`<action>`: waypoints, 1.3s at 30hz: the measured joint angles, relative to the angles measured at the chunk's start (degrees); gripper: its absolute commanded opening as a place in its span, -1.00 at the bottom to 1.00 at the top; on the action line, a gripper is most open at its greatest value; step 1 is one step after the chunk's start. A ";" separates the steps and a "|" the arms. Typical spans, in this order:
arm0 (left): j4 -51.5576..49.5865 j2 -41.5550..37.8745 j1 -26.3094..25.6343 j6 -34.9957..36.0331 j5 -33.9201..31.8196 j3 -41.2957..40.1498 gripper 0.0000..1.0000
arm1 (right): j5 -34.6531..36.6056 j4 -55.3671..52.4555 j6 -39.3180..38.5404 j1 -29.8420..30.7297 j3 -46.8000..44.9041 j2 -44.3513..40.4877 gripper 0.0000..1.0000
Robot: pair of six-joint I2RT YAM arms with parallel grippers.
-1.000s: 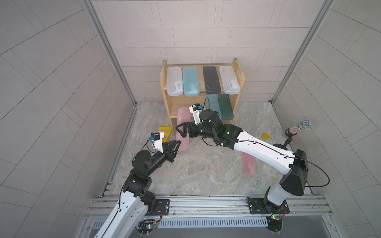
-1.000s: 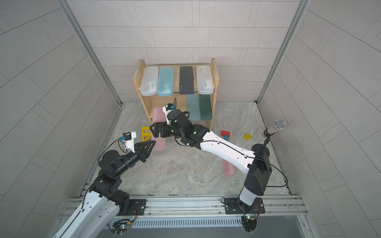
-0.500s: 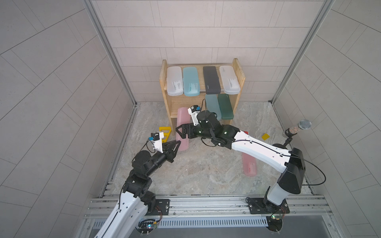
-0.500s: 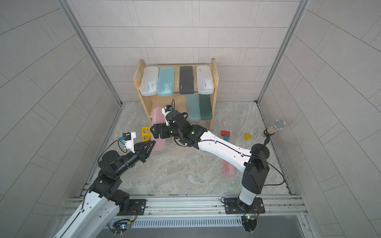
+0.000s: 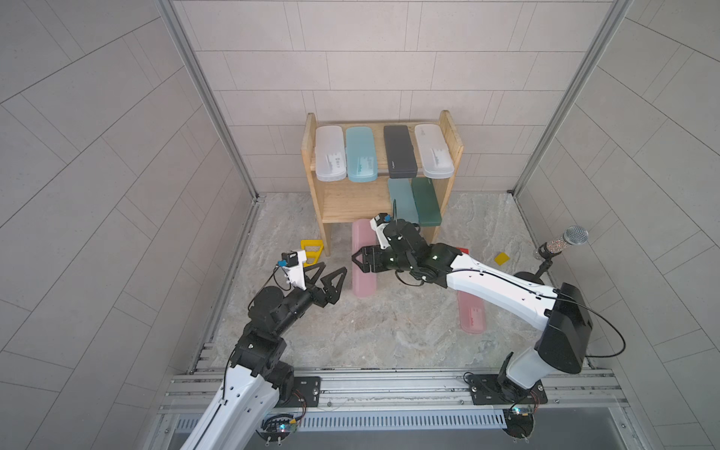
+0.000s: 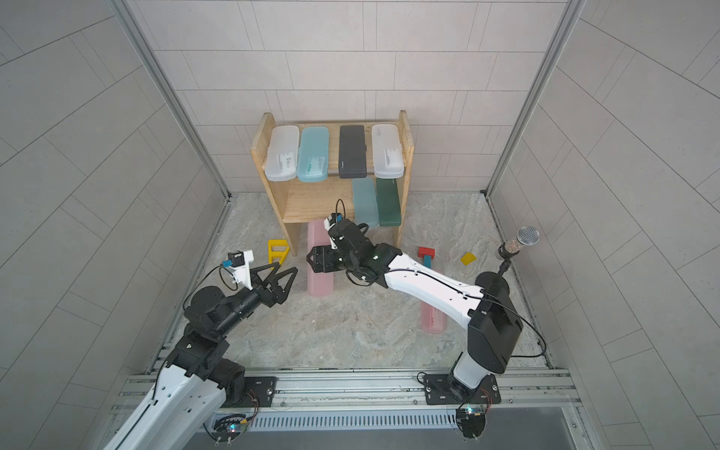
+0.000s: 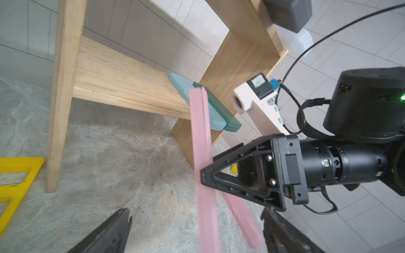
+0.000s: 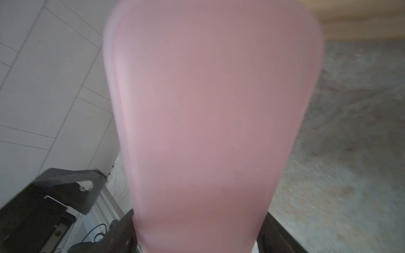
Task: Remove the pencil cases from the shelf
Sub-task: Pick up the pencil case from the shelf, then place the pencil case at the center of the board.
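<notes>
Right now my right arm [image 5: 498, 288] reaches low across the bench [image 5: 389, 331], elbow out and wrist turned toward my left side. My right tool [image 5: 356, 262] pinches the pink pencil case [image 5: 363, 282] across its width, a finger on each long edge. The case is held broad face up, its far end just in front of the lower tier of the shelf [image 5: 350, 202]. My left arm [image 5: 272, 307] rises from its base, forearm angled toward the shelf. My left tool [image 5: 334, 267] is spread wide just beside the case, not touching it. Six other cases [image 5: 399, 152] sit on the shelf, and a second pink case [image 5: 472, 316] lies on the bench beneath my right forearm.
</notes>
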 measured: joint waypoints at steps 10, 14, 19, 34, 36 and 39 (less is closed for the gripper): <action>-0.31 6.69 0.00 1.57 -4.35 0.55 0.99 | -0.70 -19.17 -2.47 -11.72 -16.63 -12.74 0.35; 0.02 7.61 0.00 1.57 -4.74 0.55 0.99 | -2.12 -24.52 -3.89 -15.19 -20.44 -10.38 0.36; 0.17 7.74 0.00 1.57 -4.92 0.55 0.99 | -2.45 -27.54 -6.25 -17.38 -20.33 -5.22 0.36; 0.02 8.50 0.00 1.73 -4.92 0.57 0.99 | 0.00 -27.28 -10.99 -23.52 -17.92 3.19 0.35; 0.02 8.70 0.02 1.73 -4.90 0.59 0.99 | 0.48 -27.08 -11.26 -23.71 -17.81 3.89 0.35; 0.02 8.92 0.00 1.75 -4.90 0.63 0.99 | 0.79 -26.40 -11.47 -23.71 -17.81 4.76 0.35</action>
